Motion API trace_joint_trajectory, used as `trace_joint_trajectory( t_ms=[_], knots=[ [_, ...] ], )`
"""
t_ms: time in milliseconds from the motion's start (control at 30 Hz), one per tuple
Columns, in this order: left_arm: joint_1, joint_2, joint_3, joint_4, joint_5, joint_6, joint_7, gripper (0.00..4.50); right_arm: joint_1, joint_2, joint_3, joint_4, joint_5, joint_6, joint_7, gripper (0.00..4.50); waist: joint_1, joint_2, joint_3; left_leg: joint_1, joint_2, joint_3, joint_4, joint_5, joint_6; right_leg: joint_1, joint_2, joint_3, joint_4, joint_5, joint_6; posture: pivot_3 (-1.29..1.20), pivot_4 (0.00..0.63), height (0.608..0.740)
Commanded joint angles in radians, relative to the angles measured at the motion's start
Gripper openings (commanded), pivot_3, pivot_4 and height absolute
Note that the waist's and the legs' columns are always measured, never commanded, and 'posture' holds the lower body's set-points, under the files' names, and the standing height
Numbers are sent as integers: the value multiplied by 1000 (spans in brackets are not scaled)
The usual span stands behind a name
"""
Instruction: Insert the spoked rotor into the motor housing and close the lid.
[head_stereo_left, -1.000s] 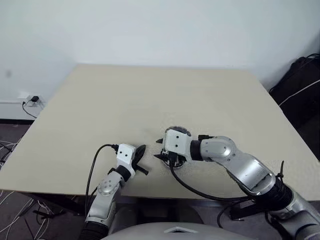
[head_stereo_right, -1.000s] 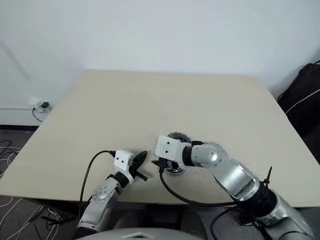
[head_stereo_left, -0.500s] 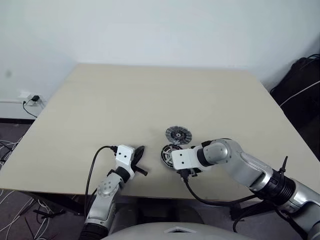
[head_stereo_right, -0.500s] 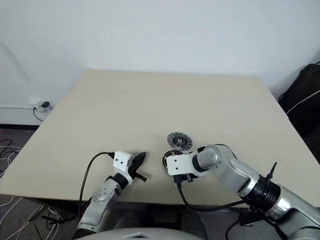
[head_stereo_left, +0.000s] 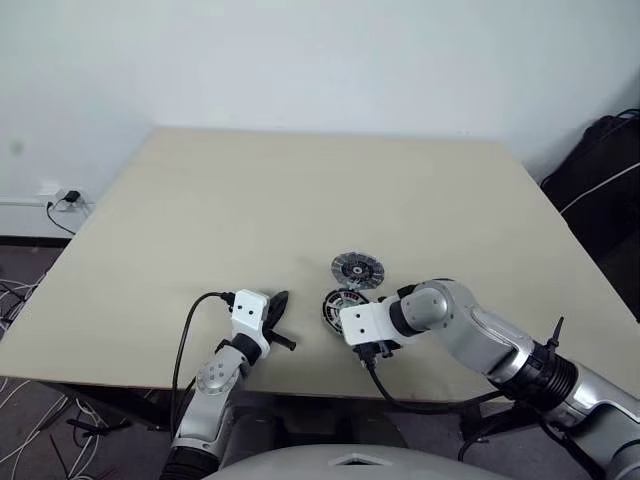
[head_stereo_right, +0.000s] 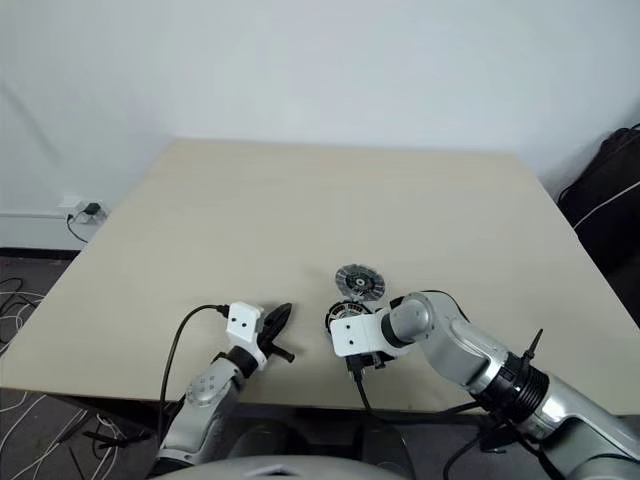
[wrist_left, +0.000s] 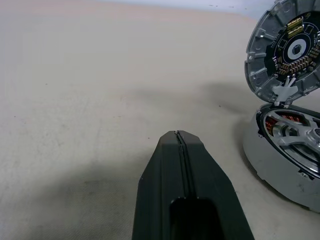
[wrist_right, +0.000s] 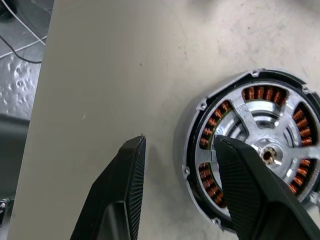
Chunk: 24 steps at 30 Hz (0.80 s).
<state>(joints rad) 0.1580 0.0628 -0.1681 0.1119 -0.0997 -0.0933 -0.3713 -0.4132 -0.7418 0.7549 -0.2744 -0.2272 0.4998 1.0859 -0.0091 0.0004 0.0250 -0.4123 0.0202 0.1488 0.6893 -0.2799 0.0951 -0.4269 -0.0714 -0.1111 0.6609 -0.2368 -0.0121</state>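
Right gripper (wrist_right: 177, 187) lowered beside motor housing (wrist_right: 250, 145)

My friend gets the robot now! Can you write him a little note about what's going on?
Left gripper: shut, empty, resting on the table beside the housing.
Right gripper: open, empty, over the housing's rim.
Rotor: its spokes show inside the housing, over the copper windings, so that step looks done.
Lid: standing open, tilted up at the housing's far edge.
Left to do: close the lid.

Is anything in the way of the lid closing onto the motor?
Probably yes: one finger of the open right gripper hangs over the motor housing's open top, where the raised lid would swing down.
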Motion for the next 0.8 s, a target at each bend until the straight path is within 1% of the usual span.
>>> trace_joint_trajectory(
  t_ms=[33, 100, 167, 200, 300, 367, 433, 633, 700, 800],
  knots=[
    [-10, -8, 1, -21, -8, -14, 1, 0, -2, 12, -25, 6, -10, -11, 10, 2315, 0, 0, 0, 0, 0, 0, 0, 0, 0, 0, 0, 0, 0, 0, 0, 0, 0, 740],
    [-9, -9, 2, -22, -8, -14, 3, 0, 0, 15, -26, 11, -11, -11, 15, 2315, 0, 0, 0, 0, 0, 0, 0, 0, 0, 0, 0, 0, 0, 0, 0, 0, 0, 740],
    [-8, -10, 2, -23, -8, -14, 4, 0, 3, 17, -29, 17, -13, -10, 16, 1927, 0, 0, 0, 0, 0, 0, 0, 0, 0, 0, 0, 0, 0, 0, 0, 0, 0, 740],
    [-8, -11, 2, -24, -8, -15, 5, 0, 3, 18, -30, 20, -14, -11, 17, 1699, 0, 0, 0, 0, 0, 0, 0, 0, 0, 0, 0, 0, 0, 0, 0, 0, 0, 740],
    [-5, -12, 3, -26, -9, -15, 7, 0, 7, 24, -39, 25, -19, -14, 16, 686, 1, 0, 0, 0, 0, 0, 0, 0, 0, 0, 0, 0, 0, 0, 0, 0, 0, 740],
    [-3, -13, 3, -26, -10, -16, 8, 0, 10, 30, -44, 28, -25, -15, 16, 117, 0, 0, 0, 0, 0, 0, 0, 0, 0, 0, 0, 0, 0, 0, 0, 0, 0, 740],
    [-1, -15, 2, -27, -10, -17, 9, 0, 12, 37, -49, 31, -31, -15, 15, 51, -2, 0, -1, 0, 0, 0, 0, 0, 0, 0, 0, 0, 0, 0, 0, 0, 0, 740],
    [1, -22, 1, -26, -9, -18, 12, 0, 28, 51, -81, 27, -16, 21, 11, 51, -2, 0, -1, 0, 0, -1, 0, 0, 0, 1, 0, -1, 1, 0, 0, 0, 0, 740],
    [2, -24, 1, -25, -9, -18, 13, 0, 46, 59, -112, 6, 7, 67, 10, 51, -1, 0, -1, 0, 0, -1, 0, 0, 0, 1, 0, -1, 1, 0, 0, 0, 0, 740],
    [4, -27, 0, -21, -7, -22, 14, 0, 89, 77, -167, -50, 51, 189, -3, 51, 2, 0, -1, 0, 0, -1, 0, 0, 0, 1, 0, -1, 1, 0, 0, 0, 0, 740]
  ],
)
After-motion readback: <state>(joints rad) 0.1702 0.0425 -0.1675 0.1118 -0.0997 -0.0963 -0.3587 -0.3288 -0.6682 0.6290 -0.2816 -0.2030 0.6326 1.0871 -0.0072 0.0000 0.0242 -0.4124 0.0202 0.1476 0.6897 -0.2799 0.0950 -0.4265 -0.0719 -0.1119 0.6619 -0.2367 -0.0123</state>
